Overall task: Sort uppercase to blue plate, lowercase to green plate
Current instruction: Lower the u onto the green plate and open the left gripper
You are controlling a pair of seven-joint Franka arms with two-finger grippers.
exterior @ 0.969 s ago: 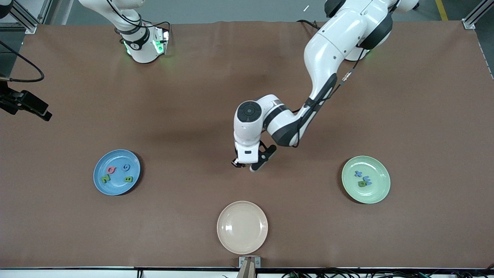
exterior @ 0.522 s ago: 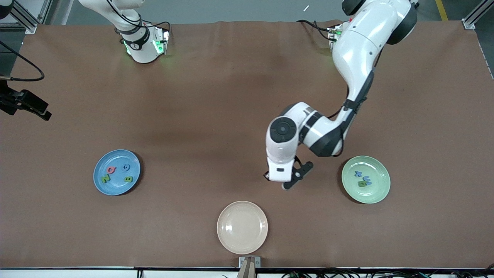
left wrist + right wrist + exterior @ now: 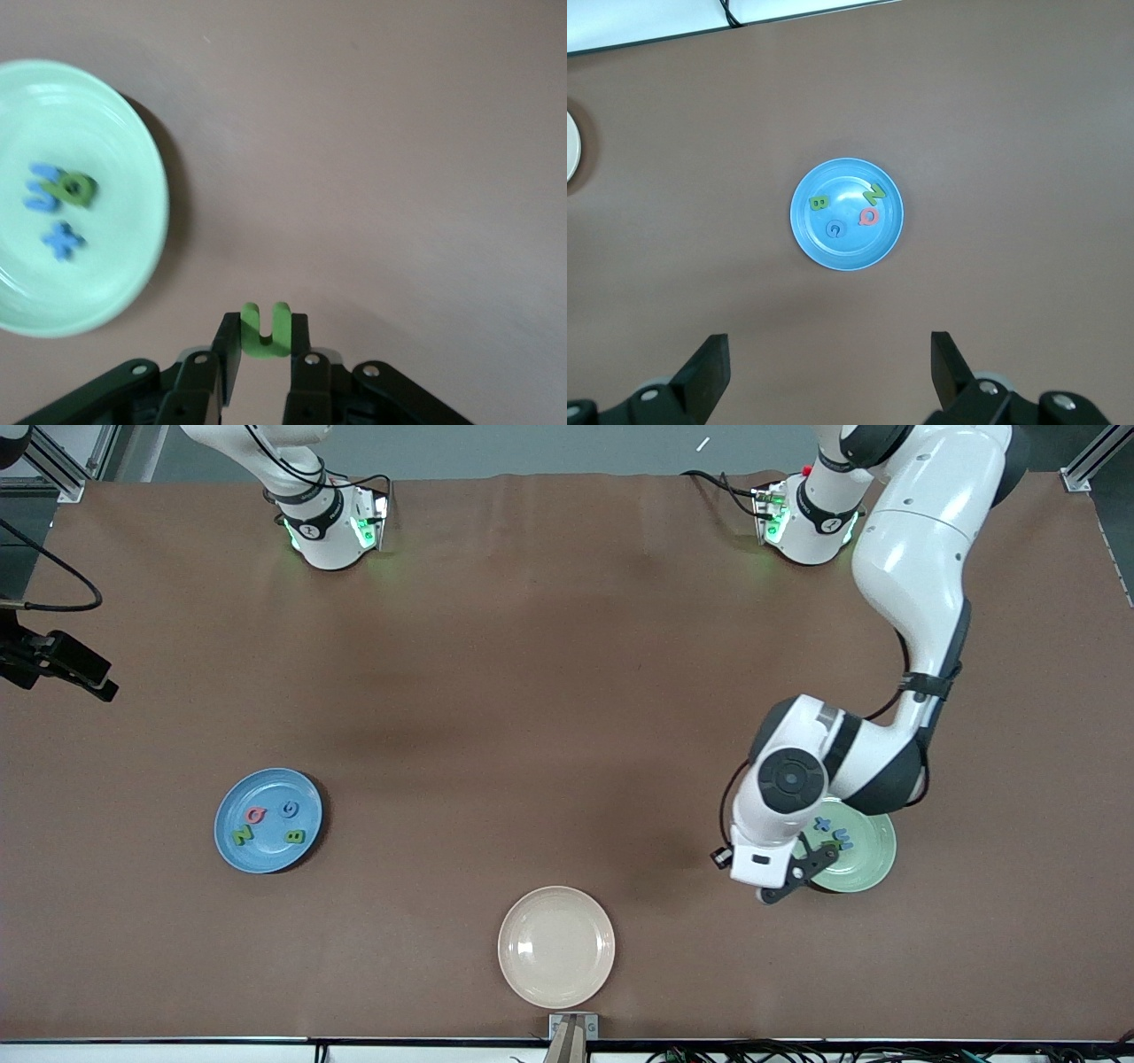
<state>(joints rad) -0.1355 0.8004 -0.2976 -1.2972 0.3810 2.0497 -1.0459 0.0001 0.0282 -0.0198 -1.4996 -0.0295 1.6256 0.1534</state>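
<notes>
While left fingers [image 3: 264,363] pinch green n [image 3: 266,329] beside green plate [image 3: 133,133]; right fingers [image 3: 828,372] spread.

Swung from over the bare middle of the table toward the left arm's end, carrying the left gripper [image 3: 264,361] with the green n [image 3: 266,329] pinched between its fingers. Now hanging just beside the green plate [image 3: 873,864], wrist covering part of its rim in the front view.

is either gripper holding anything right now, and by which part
The left gripper pinches the small green foam lowercase n by its closed arch end, legs pointing outward. The right gripper is open and holds nothing.
</notes>
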